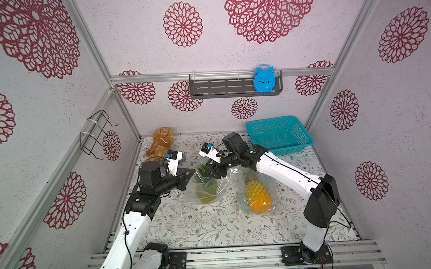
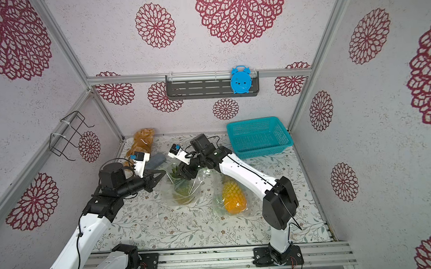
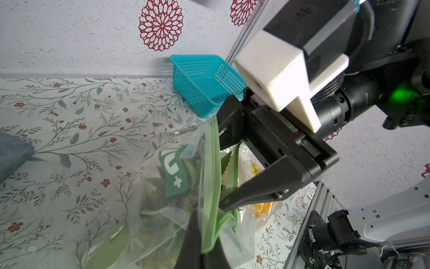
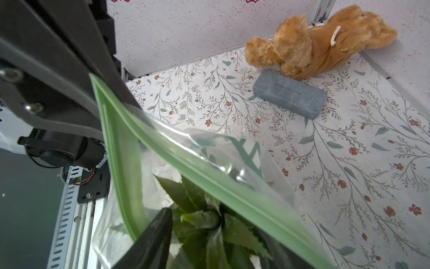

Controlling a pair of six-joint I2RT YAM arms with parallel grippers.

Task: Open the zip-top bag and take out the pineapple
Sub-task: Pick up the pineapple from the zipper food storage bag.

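Toward the near right of the tabletop [image 1: 188,228], a second bagged pineapple [image 1: 258,195] is seen lying untouched. At the middle, the zip-top bag [image 1: 223,187] is held mouth-up, with the pineapple [image 1: 207,191] inside. Its long axis is roughly upright, crown [image 4: 204,221] uppermost. The green zip rim [image 3: 210,174] is pinched tight by the left gripper [image 1: 192,171]. The right gripper [image 1: 215,173] is spread, nothing grasped, right at the crown, so it is judged the nearer one.

Clear zip-top bag [image 3: 158,223], green seal strip [image 3: 210,174]; green pineapple crown [image 4: 204,221]; orange-yellow second pineapple [image 1: 258,195]; teal basket [image 1: 288,148]; blue clock [image 1: 264,80]; tan plush [image 1: 161,141]; floral-print tabletop [image 1: 201,228]; red-rosette walls [image 1: 182,24].
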